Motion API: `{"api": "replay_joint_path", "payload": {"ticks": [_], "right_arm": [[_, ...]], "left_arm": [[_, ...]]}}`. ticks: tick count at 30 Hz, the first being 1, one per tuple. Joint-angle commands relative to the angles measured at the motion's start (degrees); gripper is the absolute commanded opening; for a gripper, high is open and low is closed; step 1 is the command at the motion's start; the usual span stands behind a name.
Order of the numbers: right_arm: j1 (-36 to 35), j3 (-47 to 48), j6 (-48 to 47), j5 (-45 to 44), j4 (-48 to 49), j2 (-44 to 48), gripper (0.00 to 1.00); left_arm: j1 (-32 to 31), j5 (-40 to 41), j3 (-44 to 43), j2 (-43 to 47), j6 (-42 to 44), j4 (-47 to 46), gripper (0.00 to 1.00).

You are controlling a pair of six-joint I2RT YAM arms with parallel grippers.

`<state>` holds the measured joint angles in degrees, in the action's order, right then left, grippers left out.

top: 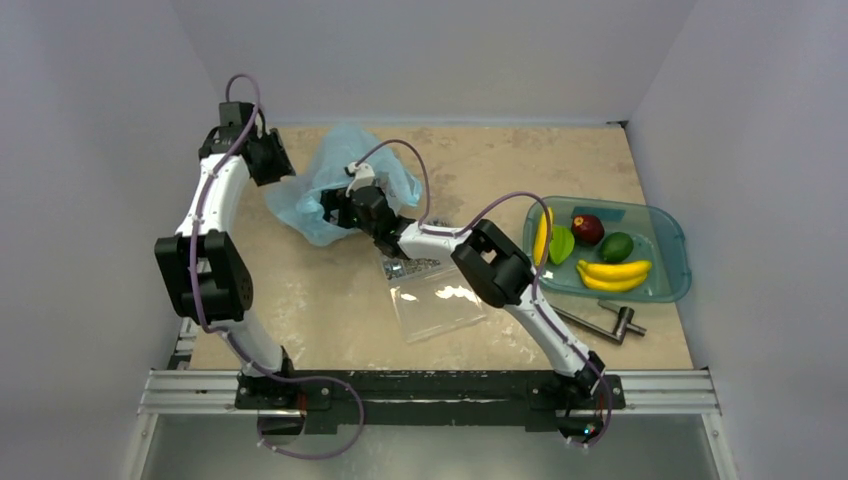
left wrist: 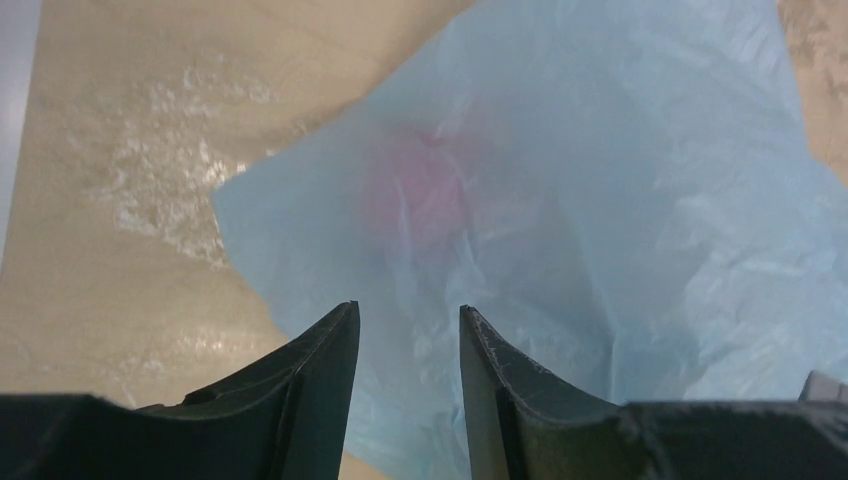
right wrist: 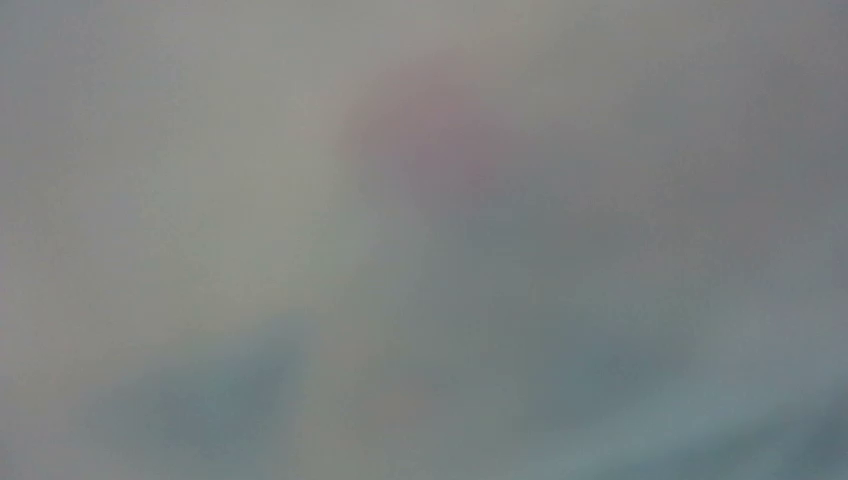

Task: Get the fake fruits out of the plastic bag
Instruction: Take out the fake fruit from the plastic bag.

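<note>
The light-blue plastic bag (top: 340, 180) lies crumpled at the table's back left. My left gripper (top: 272, 160) is at the bag's left edge; in the left wrist view its fingers (left wrist: 320, 370) stand apart over the bag film (left wrist: 600, 200). A reddish round shape (left wrist: 420, 190) shows blurred through the film. My right gripper (top: 338, 208) reaches into the bag from the right, its fingertips hidden. The right wrist view is only blur, with a reddish patch (right wrist: 430, 120). Yellow bananas (top: 612, 273), a dark red fruit (top: 588, 229) and green fruits (top: 616, 246) lie in the teal tray (top: 657, 222).
A clear flat plastic zip bag (top: 437, 297) lies in front of the bag, under the right forearm. A metal tool (top: 605, 320) lies near the tray's front edge. Grey walls close in the table on the left, back and right.
</note>
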<state>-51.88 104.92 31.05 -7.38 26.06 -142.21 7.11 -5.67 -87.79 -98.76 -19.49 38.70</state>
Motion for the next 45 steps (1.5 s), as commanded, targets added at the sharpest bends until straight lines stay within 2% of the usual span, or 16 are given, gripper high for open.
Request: {"api": "replay_joint_path", "payload": {"ticks": [1,4,6,9,13,22,30,36,41,45], "right_arm": [[1.27,3.21,0.82,2.4,0.75,1.34,0.93],[1.84,1.47,1.97,2.7,3.3,2.33,0.93],[2.34,1.83,2.45,3.93,4.54,1.76,0.93],[2.54,7.72,2.42,5.53,2.8,-1.34,0.94],[2.57,14.36,2.35,6.02,0.04,-5.35,0.99],[2.98,17.56,4.99,7.23,0.39,-8.75,0.99],[4.34,23.4,9.12,7.83,-1.65,-13.4,0.99],[4.86,25.66,11.69,10.41,-1.78,-16.04,0.99],[4.52,24.16,13.93,12.16,-2.47,-16.78,0.99],[3.55,18.14,13.43,12.69,-2.01,-13.69,0.99]], "left_arm": [[1.7,-0.62,-12.45,-4.22,1.29,1.04,0.41],[3.0,-1.6,-20.36,-10.79,1.21,3.68,0.42],[3.17,-4.66,-25.67,-16.15,2.4,5.72,0.38],[2.91,-5.65,-31.94,-23.55,2.99,9.33,0.34],[2.86,-6.59,-32.91,-27.08,2.59,10.75,0.34],[2.55,-11.18,-34.82,-32.19,2.78,16.82,0.31],[1.55,-19.49,-30.12,-32.97,4.87,18.6,0.25],[0.42,-23.45,-22.64,-29.81,4.05,14.56,0.24],[0.0,-24.02,-20.46,-29.24,4.03,13.95,0.23],[-0.02,-23.99,-17.8,-27.52,3.76,11.72,0.24]]}}
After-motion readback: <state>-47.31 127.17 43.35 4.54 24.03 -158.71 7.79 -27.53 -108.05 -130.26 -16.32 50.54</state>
